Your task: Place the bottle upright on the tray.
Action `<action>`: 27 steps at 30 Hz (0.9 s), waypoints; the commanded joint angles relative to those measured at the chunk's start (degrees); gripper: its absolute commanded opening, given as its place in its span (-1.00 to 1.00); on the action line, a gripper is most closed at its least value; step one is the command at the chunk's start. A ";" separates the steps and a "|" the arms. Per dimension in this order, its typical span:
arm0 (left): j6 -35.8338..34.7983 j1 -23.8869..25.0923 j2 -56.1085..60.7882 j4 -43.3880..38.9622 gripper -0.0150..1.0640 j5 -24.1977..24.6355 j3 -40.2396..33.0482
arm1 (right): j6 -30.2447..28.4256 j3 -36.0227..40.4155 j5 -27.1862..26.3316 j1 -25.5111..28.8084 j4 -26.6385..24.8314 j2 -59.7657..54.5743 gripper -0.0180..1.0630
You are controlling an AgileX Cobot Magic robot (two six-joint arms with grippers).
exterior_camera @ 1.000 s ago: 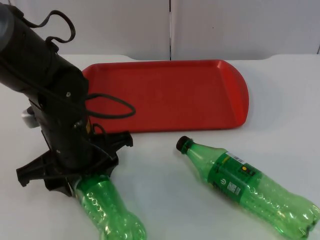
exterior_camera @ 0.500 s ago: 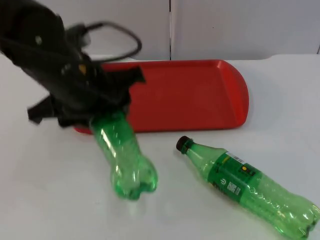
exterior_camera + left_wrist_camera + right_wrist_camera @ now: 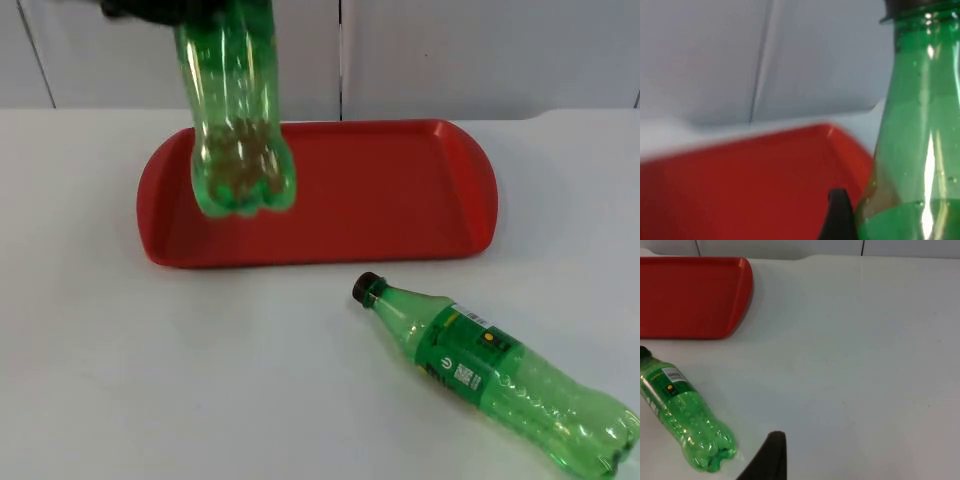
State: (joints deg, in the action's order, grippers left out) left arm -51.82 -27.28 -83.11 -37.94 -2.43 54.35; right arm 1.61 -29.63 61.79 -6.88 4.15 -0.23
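Observation:
A green bottle (image 3: pixel 235 130) with a green label hangs base down, nearly upright, above the left part of the red tray (image 3: pixel 400 190). My left gripper (image 3: pixel 170 8) is shut on its upper part at the top edge of the top view. In the left wrist view the bottle's neck and black cap (image 3: pixel 915 125) stand beside a black fingertip (image 3: pixel 839 215), with the tray (image 3: pixel 740 185) below. My right gripper (image 3: pixel 771 457) waits over the table to the right of the tray.
A second green bottle (image 3: pixel 495 375) with a label and black cap lies on its side on the white table in front of the tray's right end, cap towards the tray. It also lies near the tray's corner (image 3: pixel 735 300) as the bottle (image 3: pixel 682 415). The grey partition wall stands behind the tray.
The left gripper has lifted the bottle off the table at the front left, swung it up and back over the tray, and turned it from lying to nearly upright.

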 commanded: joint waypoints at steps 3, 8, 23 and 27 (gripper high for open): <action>0.19 -0.01 2.84 -8.16 -0.97 -6.13 0.02 | -0.09 0.15 -0.04 0.32 0.08 0.23 0.96; 0.62 -0.01 3.10 -8.31 -0.97 -7.12 0.13 | -0.09 0.15 -0.04 0.32 0.08 0.23 0.96; 16.93 -0.01 2.62 -6.70 -0.97 -16.69 0.25 | -0.09 0.15 -0.04 0.32 0.08 0.23 0.96; 23.28 1.98 0.75 0.63 -0.97 -22.03 0.25 | -0.09 0.15 -0.04 0.32 0.08 0.23 0.96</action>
State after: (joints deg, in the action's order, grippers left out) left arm -32.95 -26.74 -81.25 -43.21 -20.17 54.35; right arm 1.61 -29.63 61.79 -6.88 4.15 -0.23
